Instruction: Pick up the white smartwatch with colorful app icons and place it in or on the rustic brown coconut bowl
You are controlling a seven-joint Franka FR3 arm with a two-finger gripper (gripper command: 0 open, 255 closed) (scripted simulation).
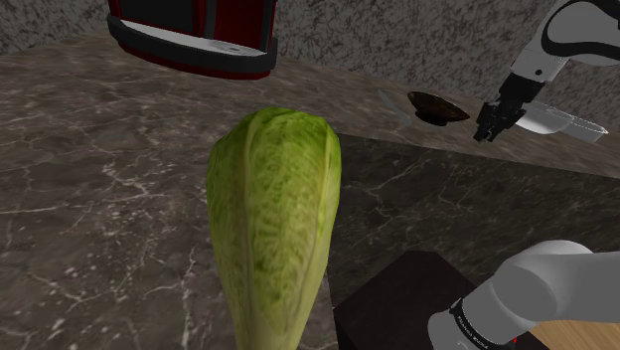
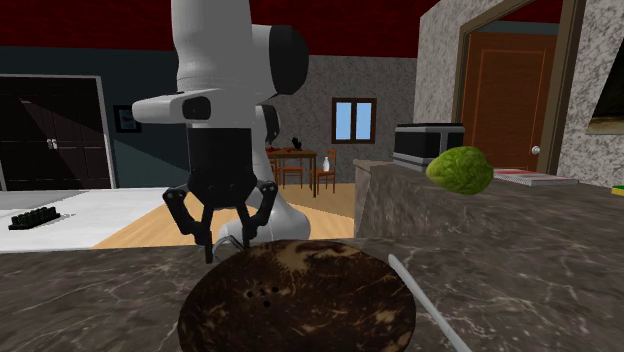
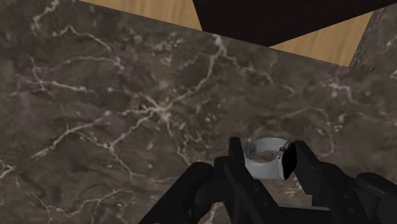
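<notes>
White smartwatch (image 3: 267, 160) sits clasped in the tool (image 2: 228, 243) above the marble bench (image 3: 114, 114), with the brown coconut bowl (image 1: 438, 107) just beside it, toward the shoulder view's left and lower.

Dim, flat light, soft shadows, brighter background room

A green lettuce head (image 1: 273, 229) lies on the dark marble counter (image 1: 89, 199), a red-and-black appliance (image 1: 194, 35) behind it.
</notes>
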